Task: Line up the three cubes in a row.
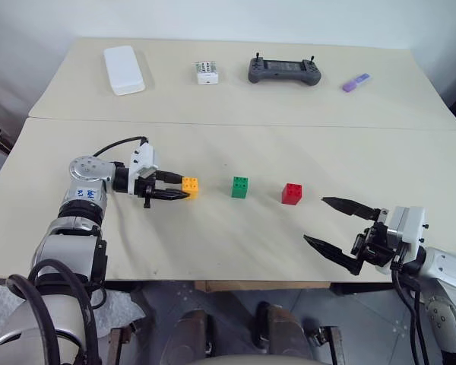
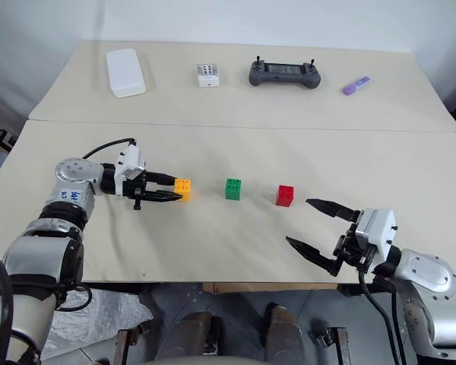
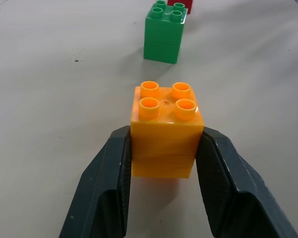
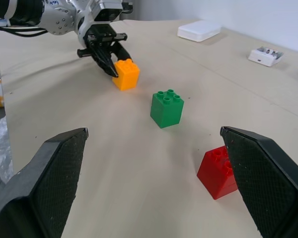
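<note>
The near table, beige and bare-topped, carried three studded cubes in a row: yellow-orange cube, green cube, red cube. Abutting its far edge, a second table held a flat white box, a small dotted white box, a grey controller and a purple item.

blocks: three in a row across the table middle | left block between left pincer tips | middle block | right block | right pincer near front edge, right of row
</note>
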Available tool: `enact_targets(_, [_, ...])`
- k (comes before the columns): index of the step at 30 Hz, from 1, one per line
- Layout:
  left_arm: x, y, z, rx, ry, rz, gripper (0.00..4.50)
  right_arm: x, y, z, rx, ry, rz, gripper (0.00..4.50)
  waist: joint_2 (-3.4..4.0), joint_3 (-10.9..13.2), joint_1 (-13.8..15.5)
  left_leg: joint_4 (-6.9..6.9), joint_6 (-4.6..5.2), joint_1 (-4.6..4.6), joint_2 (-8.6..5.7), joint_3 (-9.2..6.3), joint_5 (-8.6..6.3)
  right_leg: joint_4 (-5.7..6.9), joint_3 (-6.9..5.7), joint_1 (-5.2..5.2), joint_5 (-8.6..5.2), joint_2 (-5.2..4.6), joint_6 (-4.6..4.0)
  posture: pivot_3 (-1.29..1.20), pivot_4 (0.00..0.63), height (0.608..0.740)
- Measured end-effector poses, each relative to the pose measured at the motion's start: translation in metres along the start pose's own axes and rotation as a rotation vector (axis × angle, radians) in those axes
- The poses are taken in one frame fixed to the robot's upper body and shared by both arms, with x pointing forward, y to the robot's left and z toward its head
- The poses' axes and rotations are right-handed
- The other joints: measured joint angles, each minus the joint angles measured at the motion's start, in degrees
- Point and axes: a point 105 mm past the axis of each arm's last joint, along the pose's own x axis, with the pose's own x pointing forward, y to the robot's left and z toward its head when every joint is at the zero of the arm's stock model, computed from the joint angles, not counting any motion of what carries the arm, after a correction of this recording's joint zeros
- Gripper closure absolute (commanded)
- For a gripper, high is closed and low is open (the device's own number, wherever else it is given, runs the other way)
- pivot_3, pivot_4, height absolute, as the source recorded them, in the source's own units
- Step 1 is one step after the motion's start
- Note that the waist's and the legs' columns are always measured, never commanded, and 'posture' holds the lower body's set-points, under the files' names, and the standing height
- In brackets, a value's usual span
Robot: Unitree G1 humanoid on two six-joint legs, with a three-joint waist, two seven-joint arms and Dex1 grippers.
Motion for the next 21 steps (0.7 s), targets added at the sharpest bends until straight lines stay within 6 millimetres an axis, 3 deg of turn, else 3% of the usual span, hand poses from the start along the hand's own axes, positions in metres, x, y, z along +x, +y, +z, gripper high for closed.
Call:
enact_targets(9, [0.007,0.003,-0.005,-0.018,0.009,0.042,0.10,-0.001,0.002,0.000,0.021,0.012,0.031,0.00,-0.02,0.0,-0.1,0.00,0.04,-0.01,-0.04,-0.02,0.00,-0.02,0.00,-0.01,0.02,-0.01,0.03,0.00,0.150,0.740])
enact_targets(21, [-0.012,0.007,-0.019,-0.049,0.024,0.155,0.01,0.009,0.000,0.005,0.007,-0.016,0.088,0.00,-0.02,0.0,0.1,0.03,0.05,-0.01,-0.02,-0.06,0.00,0.00,0.04,0.01,0.03,-0.05,0.05,0.00,0.150,0.740])
